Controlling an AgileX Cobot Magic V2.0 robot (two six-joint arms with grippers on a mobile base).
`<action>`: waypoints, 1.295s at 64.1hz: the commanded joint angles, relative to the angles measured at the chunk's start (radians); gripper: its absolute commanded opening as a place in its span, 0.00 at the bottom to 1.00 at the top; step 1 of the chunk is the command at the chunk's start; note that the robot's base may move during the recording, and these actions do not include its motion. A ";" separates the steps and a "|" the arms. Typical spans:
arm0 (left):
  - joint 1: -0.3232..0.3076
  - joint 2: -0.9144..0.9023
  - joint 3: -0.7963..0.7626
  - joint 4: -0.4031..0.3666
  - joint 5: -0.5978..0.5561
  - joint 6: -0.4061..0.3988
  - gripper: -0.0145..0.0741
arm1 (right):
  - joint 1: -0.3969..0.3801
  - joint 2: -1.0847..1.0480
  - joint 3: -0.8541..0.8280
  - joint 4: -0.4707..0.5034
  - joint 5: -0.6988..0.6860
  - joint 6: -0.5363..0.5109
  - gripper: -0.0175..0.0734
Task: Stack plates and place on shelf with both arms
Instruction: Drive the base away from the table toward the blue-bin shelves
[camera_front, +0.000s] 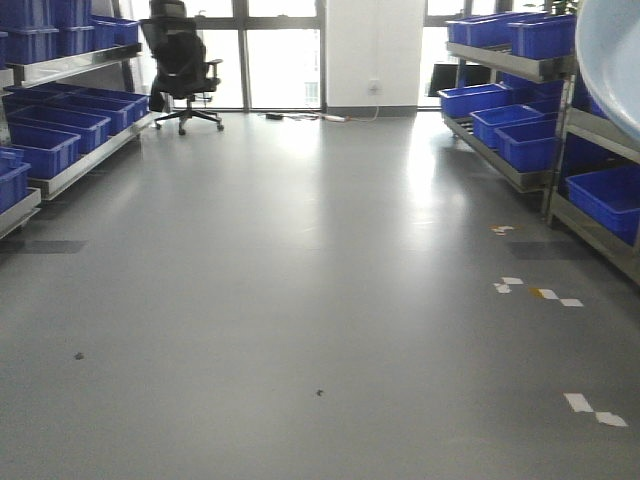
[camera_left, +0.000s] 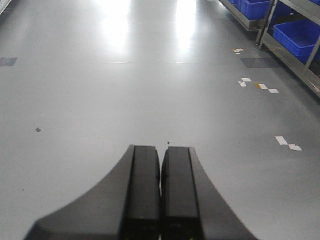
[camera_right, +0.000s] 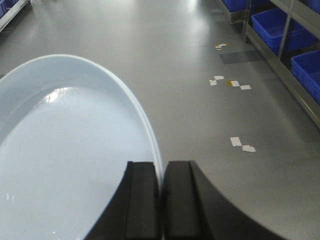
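Note:
A pale blue-white plate (camera_right: 65, 150) fills the left of the right wrist view, held on edge above the grey floor. My right gripper (camera_right: 161, 167) is shut on the plate's rim. The same plate (camera_front: 612, 55) shows as a curved pale edge at the top right of the front view. In the left wrist view my left gripper (camera_left: 161, 152) is shut with nothing between its fingers, hanging over bare floor. The steel shelf (camera_front: 590, 130) with blue crates (camera_front: 610, 200) stands along the right side.
More steel racking (camera_front: 75, 165) with blue crates lines the left wall. A black office chair (camera_front: 183, 62) stands at the back by the windows. White tape scraps (camera_front: 540, 293) lie on the floor at the right.

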 joint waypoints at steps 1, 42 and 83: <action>0.002 0.005 -0.028 -0.007 -0.085 -0.005 0.26 | -0.005 0.010 -0.031 -0.006 -0.098 -0.004 0.22; 0.002 0.005 -0.028 -0.007 -0.085 -0.005 0.26 | -0.005 0.010 -0.031 -0.006 -0.098 -0.004 0.22; 0.002 0.005 -0.028 -0.007 -0.085 -0.005 0.26 | -0.005 0.010 -0.031 -0.006 -0.098 -0.004 0.22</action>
